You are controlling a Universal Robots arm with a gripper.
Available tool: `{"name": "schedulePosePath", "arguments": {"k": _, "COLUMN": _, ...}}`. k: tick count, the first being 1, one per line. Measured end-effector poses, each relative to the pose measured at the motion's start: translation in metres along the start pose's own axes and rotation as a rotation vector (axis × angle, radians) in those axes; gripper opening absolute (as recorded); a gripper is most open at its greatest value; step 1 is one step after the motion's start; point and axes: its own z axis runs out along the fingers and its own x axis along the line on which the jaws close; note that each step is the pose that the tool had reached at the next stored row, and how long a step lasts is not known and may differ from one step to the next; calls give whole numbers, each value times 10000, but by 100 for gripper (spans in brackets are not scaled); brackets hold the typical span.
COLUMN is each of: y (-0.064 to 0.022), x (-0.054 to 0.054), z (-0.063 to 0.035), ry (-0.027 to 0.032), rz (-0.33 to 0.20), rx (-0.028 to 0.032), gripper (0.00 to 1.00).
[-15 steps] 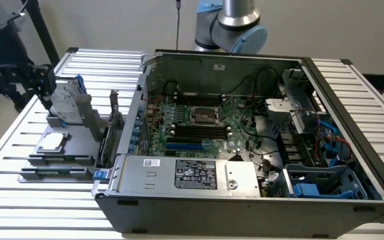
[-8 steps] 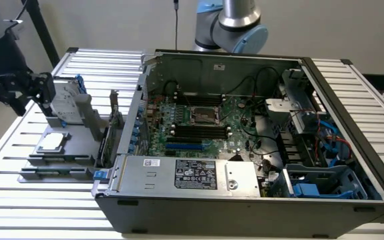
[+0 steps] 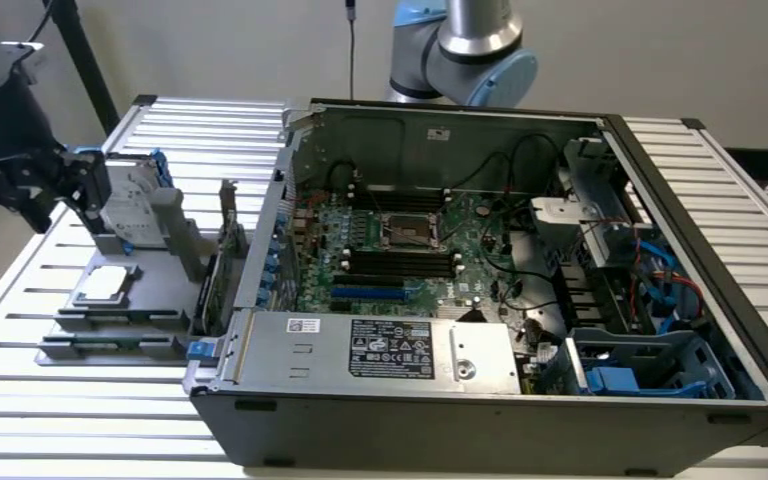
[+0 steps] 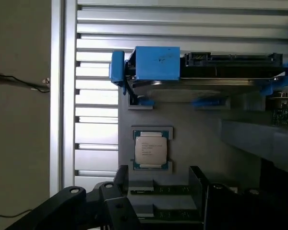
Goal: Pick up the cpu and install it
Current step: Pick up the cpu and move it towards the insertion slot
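Observation:
The cpu (image 3: 104, 285) is a small square chip with a silver-grey top. It lies flat in a recess of the grey tray (image 3: 91, 335) at the exterior view's left, beside the open computer case (image 3: 491, 400). In the wrist view the cpu (image 4: 151, 149) sits a short way ahead of my gripper (image 4: 158, 189). The two black fingers (image 4: 121, 178) stand apart with nothing between them. From outside, my gripper (image 3: 37, 185) hangs above the tray's far end, clear of the chip. The empty socket (image 3: 404, 232) shows on the green motherboard inside the case.
A silver hard drive in a blue bracket (image 3: 137, 205) stands on the tray just behind the cpu, also seen as the blue bracket (image 4: 156, 63). A silver power supply box with a black label (image 3: 384, 350) lies along the case's near wall. The slatted metal table (image 3: 37, 410) lies underneath.

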Motion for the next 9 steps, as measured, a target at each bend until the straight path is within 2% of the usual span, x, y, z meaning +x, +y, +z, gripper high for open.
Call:
{"name": "schedulePosePath", "arguments": {"k": 2, "y": -28, "x": -26, "z": 22, "ry": 52, "rz": 2, "rx": -15, "gripper": 62}}
{"name": "schedulePosePath", "arguments": {"k": 6, "y": -46, "x": -121, "z": 88, "ry": 70, "rz": 5, "rx": -19, "gripper": 62}}
{"name": "schedulePosePath", "arguments": {"k": 9, "y": -48, "x": -136, "z": 142, "ry": 70, "rz": 5, "rx": -20, "gripper": 62}}
